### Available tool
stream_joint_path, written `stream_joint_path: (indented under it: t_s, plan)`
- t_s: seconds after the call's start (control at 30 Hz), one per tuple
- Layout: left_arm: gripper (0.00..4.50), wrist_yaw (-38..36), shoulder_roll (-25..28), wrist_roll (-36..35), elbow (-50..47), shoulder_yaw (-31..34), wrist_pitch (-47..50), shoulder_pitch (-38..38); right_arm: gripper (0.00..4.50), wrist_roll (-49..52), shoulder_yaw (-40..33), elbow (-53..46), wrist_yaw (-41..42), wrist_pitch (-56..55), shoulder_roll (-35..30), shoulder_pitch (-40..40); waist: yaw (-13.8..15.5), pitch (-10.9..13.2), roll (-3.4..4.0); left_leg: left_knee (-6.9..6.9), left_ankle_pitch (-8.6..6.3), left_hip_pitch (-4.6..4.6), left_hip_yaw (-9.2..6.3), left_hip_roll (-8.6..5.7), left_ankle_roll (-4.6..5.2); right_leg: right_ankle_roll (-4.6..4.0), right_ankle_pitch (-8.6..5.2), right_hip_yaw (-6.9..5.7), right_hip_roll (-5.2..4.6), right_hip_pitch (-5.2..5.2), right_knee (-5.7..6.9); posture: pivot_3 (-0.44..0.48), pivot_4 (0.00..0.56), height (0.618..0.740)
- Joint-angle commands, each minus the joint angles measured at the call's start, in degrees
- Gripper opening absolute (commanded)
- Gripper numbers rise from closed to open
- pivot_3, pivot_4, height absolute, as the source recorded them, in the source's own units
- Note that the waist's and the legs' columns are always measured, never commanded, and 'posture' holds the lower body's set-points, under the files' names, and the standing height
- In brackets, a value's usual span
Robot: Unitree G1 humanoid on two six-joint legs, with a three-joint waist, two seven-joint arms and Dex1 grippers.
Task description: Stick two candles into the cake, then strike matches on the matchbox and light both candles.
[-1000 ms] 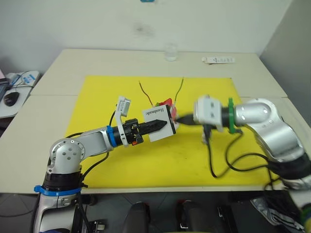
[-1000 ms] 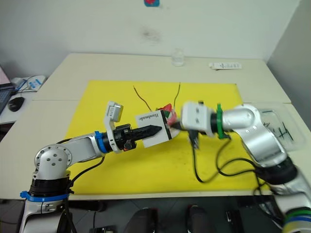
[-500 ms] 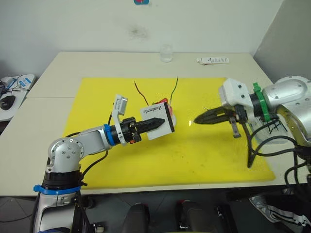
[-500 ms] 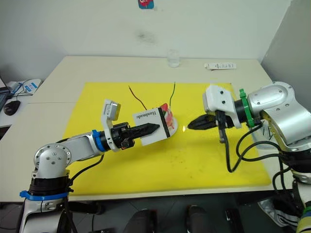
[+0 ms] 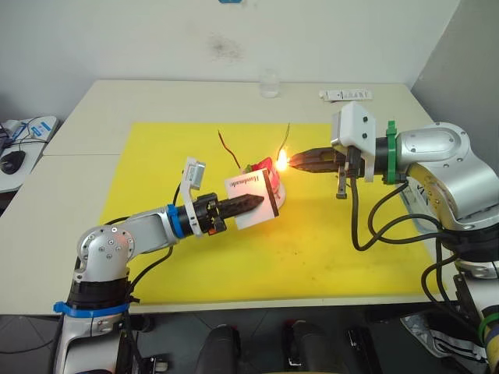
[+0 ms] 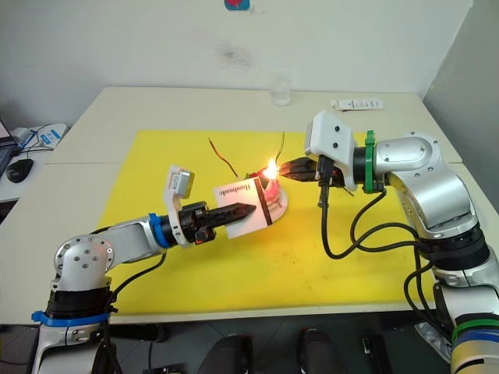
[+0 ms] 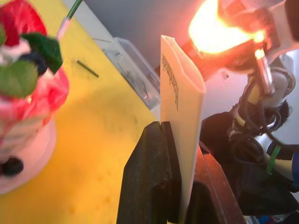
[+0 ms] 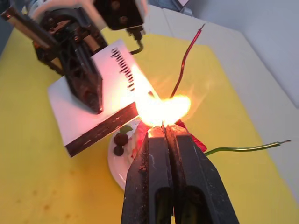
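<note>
Head stereo pair overlooking yellow mat (image 5: 195,257), wrist views close, sharing cake (image 8: 125,154)

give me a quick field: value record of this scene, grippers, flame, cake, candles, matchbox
left gripper: shut on the matchbox, held on edge in front of the cake
right gripper: shut on a burning match, flame at the fingertips
cake: pink, on a white plate, partly hidden behind the matchbox
red candle: standing in the cake, unlit
green candle: standing in the cake, tip not burning
surface: yellow mat on a pale table
</note>
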Motion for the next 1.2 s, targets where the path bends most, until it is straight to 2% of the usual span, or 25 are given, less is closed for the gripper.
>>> stream_joint_path:
  t_s: [0.03,0.33,0.57,0.77,1.03,1.2]
  plan:
    - [0.0,1.9,1.2,-4.7,-5.1,3.7,0.4,2.5,0.02,-0.6,-1.6,1.4,-2.1,-1.5,2.3,-3.2,0.0,0.0,0.0,0.0,0.0,0.01,-0.01,0.02,0.0,-0.01,0.0,-0.01,0.0,0.0,0.01,0.0,0.15,0.74]
    - [0.0,11.5,2.8,-14.2,-12.2,8.4,-2.6,11.3,0.02,-5.4,0.8,10.7,-8.1,-6.9,13.2,-6.0,0.0,0.0,0.0,0.01,0.0,0.02,0.0,0.02,0.0,-0.05,0.03,0.02,-0.09,0.01,0.02,0.0,0.15,0.74]
    - [0.0,15.8,4.9,-18.5,-15.7,11.0,-6.9,17.4,0.02,-8.3,2.4,13.5,-11.1,-9.0,18.4,-5.6,0.1,0.0,0.0,0.0,0.0,0.01,0.01,0.01,0.0,-0.06,0.03,-0.01,-0.13,0.01,0.01,0.0,0.15,0.74]
    - [0.0,17.3,6.7,-20.8,-17.6,10.8,-9.7,20.6,0.02,-10.5,2.9,15.4,-14.5,-9.9,22.2,-6.2,0.1,0.0,0.0,0.0,0.0,0.04,0.02,0.0,0.0,-0.09,0.04,-0.01,-0.16,0.01,0.04,0.0,0.15,0.74]
    - [0.0,17.7,7.1,-21.6,-18.5,8.4,-11.7,21.2,0.02,-13.7,3.2,20.4,-18.6,-12.6,27.2,-8.5,0.1,0.0,0.0,0.0,0.0,0.03,0.04,0.0,0.0,-0.11,0.05,-0.01,-0.15,0.01,0.02,0.0,0.15,0.74]
    - [0.0,17.3,7.8,-21.7,-18.4,7.7,-12.1,21.3,0.02,-14.2,3.1,21.5,-19.0,-13.3,28.2,-9.0,0.1,0.0,0.0,-0.02,0.0,0.03,0.03,0.0,0.0,-0.12,0.04,-0.02,-0.15,0.01,0.01,0.0,0.15,0.74]
